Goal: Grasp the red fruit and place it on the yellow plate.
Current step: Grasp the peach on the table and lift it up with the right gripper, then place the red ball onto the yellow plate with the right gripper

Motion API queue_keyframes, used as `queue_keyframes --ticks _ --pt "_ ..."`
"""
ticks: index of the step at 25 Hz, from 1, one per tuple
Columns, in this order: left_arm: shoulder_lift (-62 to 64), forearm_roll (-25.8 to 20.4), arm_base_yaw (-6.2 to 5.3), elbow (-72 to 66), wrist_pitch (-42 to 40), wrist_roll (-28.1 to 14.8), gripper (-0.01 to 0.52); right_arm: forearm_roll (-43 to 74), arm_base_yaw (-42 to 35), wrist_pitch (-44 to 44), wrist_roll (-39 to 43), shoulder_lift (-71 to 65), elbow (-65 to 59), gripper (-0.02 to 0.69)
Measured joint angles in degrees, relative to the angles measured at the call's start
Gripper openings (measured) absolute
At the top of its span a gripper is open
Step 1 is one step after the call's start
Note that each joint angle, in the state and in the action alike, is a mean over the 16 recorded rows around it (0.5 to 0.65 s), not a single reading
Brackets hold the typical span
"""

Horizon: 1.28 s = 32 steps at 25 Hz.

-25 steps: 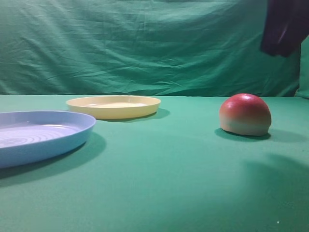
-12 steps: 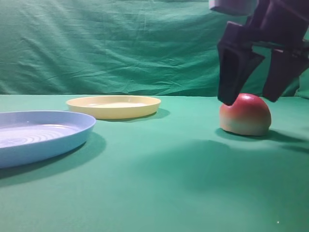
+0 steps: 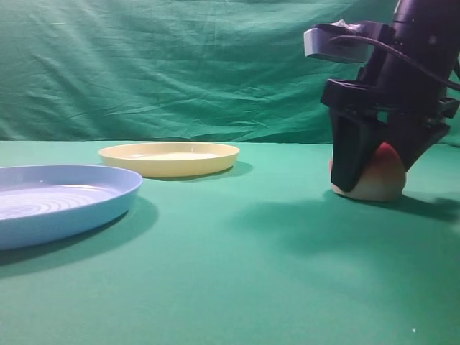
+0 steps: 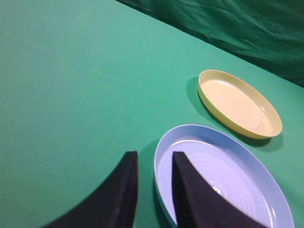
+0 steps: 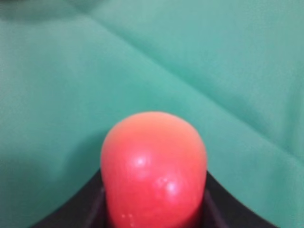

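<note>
My right end effector [image 3: 375, 169] straddles the red fruit [image 3: 379, 178], one finger on each flank. In the right wrist view the fruit [image 5: 153, 170] fills the gap between the two dark fingers, and both sides look pressed against its skin, so I judge it clamped, though whether the grip is firm yet I cannot tell. The fruit sits flat-base down on the green tabletop [image 3: 237, 266], at the right of the exterior view, well apart from the yellow plate [image 3: 169, 157], which lies far back and to the left. A light blue plate [image 3: 57, 201] sits nearer on the left.

The skin is glossy and smooth, so I expect it to be slippery; the dome narrows upward, and a hold too high could squeeze it out downward. I judge the best purchase is low, at the widest girth just above the pale base. It looks rigid and fairly light.

My left end effector [image 4: 153, 185] hangs over the near rim of the blue plate, its fingers a little apart and empty.
</note>
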<state>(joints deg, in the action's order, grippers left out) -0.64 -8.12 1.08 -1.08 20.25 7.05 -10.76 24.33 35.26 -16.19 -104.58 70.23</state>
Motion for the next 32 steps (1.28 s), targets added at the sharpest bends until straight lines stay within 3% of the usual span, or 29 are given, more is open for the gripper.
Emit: queue_keyframes --ticks 13,23,27,29,32 --pt "0.0 0.0 0.0 0.0 0.0 0.0 0.157 -1.89 10.19 -8.04 -3.77 -11.9 21.75 0.288" --pt "0.0 0.0 0.0 0.0 0.0 0.0 0.157 -0.5 12.4 -9.34 -4.59 -20.95 29.37 0.501" --pt "0.0 0.0 0.0 0.0 0.0 0.0 0.157 1.2 12.4 -6.57 -4.54 -20.25 31.65 0.549" --pt "0.0 0.0 0.0 0.0 0.0 0.0 0.157 2.11 12.4 -4.29 -4.19 -18.96 32.91 0.533" --pt "0.0 0.0 0.0 0.0 0.0 0.0 0.157 3.53 12.4 0.15 -2.87 -16.15 34.87 0.44"
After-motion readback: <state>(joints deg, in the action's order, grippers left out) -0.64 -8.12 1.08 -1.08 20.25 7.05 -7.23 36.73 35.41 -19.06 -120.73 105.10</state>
